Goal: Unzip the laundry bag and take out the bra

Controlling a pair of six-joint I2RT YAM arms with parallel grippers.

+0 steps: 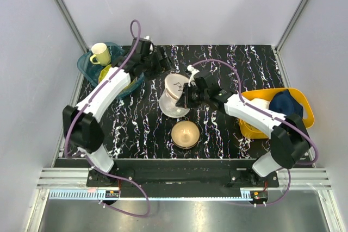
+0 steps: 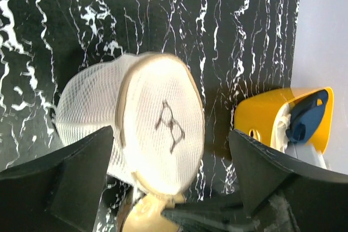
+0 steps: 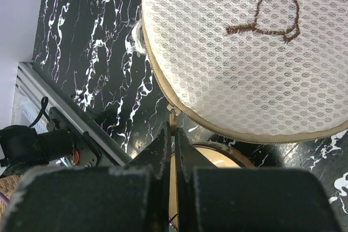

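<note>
While the laundry bag (image 1: 173, 97) lies mid-table, lid zipped, the right gripper (image 3: 173, 130) pinches its zip pull (image 3: 173, 114) just beside the bronze bowl (image 1: 185, 134); the left gripper (image 2: 169, 134) hangs spread wide beyond.

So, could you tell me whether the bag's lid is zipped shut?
Shut, as far as shows: lid flush with the bag, no gap at the zip.

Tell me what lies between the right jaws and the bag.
Only the zip pull, pinched in the right gripper's jaws at the bag's rim; the right wrist view shows it.
</note>
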